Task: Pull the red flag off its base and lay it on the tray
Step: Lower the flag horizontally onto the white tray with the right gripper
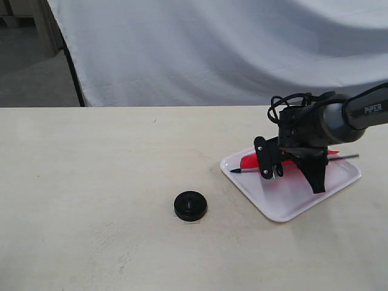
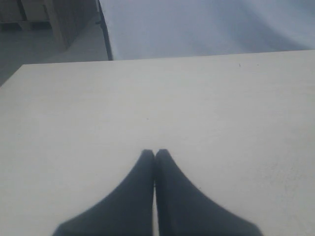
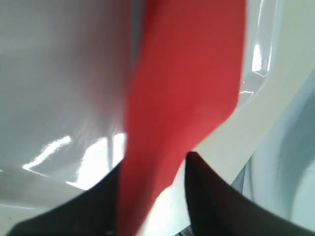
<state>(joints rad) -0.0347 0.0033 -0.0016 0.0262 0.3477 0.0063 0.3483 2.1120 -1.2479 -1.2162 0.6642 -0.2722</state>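
Observation:
The red flag [image 1: 250,160] is just coming down onto the white tray [image 1: 303,195], its black tip pointing left and its grey stick reaching past the tray's right rim. My right gripper [image 1: 294,183] hangs low over the tray, open, one finger on each side of the stick. The right wrist view shows the red cloth [image 3: 187,88] running between the spread fingers of that gripper [image 3: 153,164] over the tray [image 3: 64,73]. The black round base [image 1: 190,206] stands empty on the table, left of the tray. My left gripper [image 2: 155,151] is shut and holds nothing, over bare table.
A pale beige table [image 1: 91,182] carries everything, with a white cloth backdrop [image 1: 212,48] hanging behind its far edge. The left arm does not show in the exterior view.

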